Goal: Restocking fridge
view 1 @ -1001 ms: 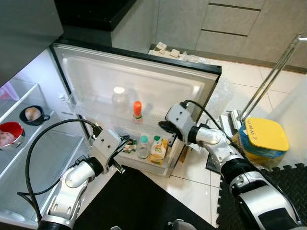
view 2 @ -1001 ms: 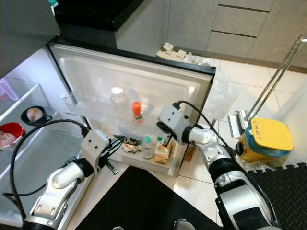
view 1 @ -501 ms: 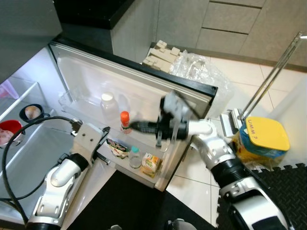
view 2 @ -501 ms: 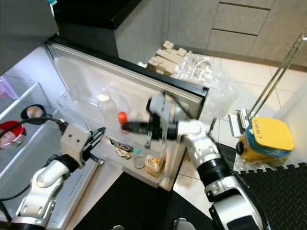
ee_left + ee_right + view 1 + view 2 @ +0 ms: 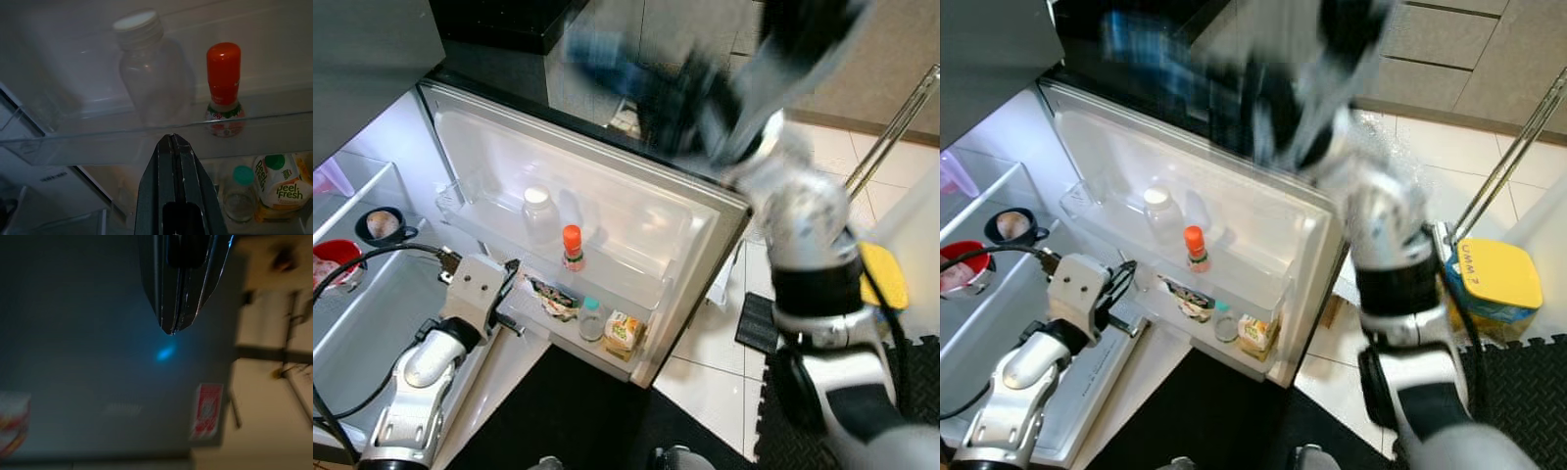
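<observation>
Above door (image 5: 607, 196), right claw (image 5: 172, 328) (newly raised)

Head stereo downward; wrist cameras close.

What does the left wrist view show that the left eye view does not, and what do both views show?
Left wrist view alone: the left claw shut, and the words "peel Fresh" on the juice carton. Left eye view alone: the red bowl, the dark cup, and the blurred right arm raised. Both: the orange-capped bottle, the white-lidded jar and the door shelf.
</observation>
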Available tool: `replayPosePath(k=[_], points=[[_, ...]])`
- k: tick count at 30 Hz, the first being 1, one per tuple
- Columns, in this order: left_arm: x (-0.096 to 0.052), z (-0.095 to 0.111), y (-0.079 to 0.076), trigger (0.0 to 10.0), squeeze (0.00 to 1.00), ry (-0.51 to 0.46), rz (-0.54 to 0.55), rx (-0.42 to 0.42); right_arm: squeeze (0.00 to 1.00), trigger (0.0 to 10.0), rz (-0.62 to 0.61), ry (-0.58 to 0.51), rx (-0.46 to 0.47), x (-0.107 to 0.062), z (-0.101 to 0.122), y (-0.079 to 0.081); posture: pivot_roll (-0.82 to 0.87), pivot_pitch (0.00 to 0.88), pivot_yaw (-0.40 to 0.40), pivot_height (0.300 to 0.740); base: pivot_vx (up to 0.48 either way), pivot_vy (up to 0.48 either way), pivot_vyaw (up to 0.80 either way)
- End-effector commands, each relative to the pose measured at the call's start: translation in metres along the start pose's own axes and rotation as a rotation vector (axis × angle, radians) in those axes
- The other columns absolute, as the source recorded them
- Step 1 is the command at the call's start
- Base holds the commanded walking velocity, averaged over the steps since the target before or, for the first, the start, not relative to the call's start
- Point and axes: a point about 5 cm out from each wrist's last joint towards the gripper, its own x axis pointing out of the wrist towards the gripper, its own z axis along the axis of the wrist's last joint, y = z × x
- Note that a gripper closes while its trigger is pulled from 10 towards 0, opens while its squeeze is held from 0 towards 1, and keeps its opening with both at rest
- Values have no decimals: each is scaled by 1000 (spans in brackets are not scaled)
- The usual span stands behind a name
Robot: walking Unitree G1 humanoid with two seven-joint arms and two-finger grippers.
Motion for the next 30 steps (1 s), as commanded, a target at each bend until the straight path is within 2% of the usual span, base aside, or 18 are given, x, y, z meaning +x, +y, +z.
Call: replayPosePath(k=[1,2,3,4,5,8,9,10,11,12,13,15,16,18,23,24,27,30], points=[[-1,-8,-8,10000,0,29,-36,-35,0,10000,-228,41,-83,-22,4,-31,-93,141,-33,731,0,0,0],[-1,-10,-11,10000,0,40,-60,-34,0,10000,-407,113,-191,-46,12,-60,-93,142,-38,731,0,0,0],[-1,-10,-11,10000,0,40,-60,-34,0,10000,-407,113,-191,-46,12,-60,-93,142,-38,731,0,0,0],[-1,-11,-13,10000,0,47,-73,-29,0,10000,-543,190,-256,-73,18,-78,-93,141,-41,731,0,0,0],[-1,-11,-13,10000,0,47,-73,-29,0,10000,-543,190,-256,-73,18,-78,-93,141,-41,731,0,0,0],[-3,-14,-12,10000,0,56,-67,-35,0,10000,-789,350,-376,-135,28,-99,-96,142,-38,731,0,0,0],[-3,-14,-12,10000,0,56,-67,-35,0,10000,-789,350,-376,-135,28,-99,-96,142,-38,731,0,0,0],[-4,-16,-12,10000,0,61,-61,-41,0,10000,-845,393,-406,-151,29,-101,-96,142,-38,731,0,0,0],[-4,-16,-12,10000,0,61,-61,-41,0,10000,-845,393,-406,-151,29,-101,-96,142,-38,731,0,0,0],[-5,-18,-12,10000,0,69,-63,-38,0,10000,-895,462,-428,-169,26,-102,-97,145,-36,731,0,0,0],[-5,-18,-12,10000,0,69,-63,-38,0,10000,-895,462,-428,-169,26,-102,-97,145,-36,731,0,0,0],[-8,-22,-13,10000,0,95,-78,-31,0,10000,-1022,581,-420,-214,14,-101,-94,148,-35,731,0,0,0],[-8,-22,-13,10000,0,95,-78,-31,0,10000,-1022,581,-420,-214,14,-101,-94,148,-35,731,0,0,0],[-10,-25,-15,10000,0,109,-91,-26,0,10000,-1166,661,-326,-274,-7,-85,-90,152,-31,731,0,0,0],[-11,-26,-18,10000,0,114,-119,-42,0,10000,-1117,671,-172,-301,-40,-63,-90,154,-26,731,0,0,0],[-11,-26,-18,10000,0,114,-119,-42,0,10000,-1117,671,-172,-301,-40,-63,-90,154,-26,731,0,0,0],[-12,-27,-21,10000,0,114,-136,-48,0,10000,-1040,642,-30,-310,-73,-42,-87,155,-23,731,0,0,0],[-12,-27,-21,10000,0,113,-136,-49,0,10000,-1027,632,-9,-310,-79,-39,-87,153,-22,731,0,0,0]])
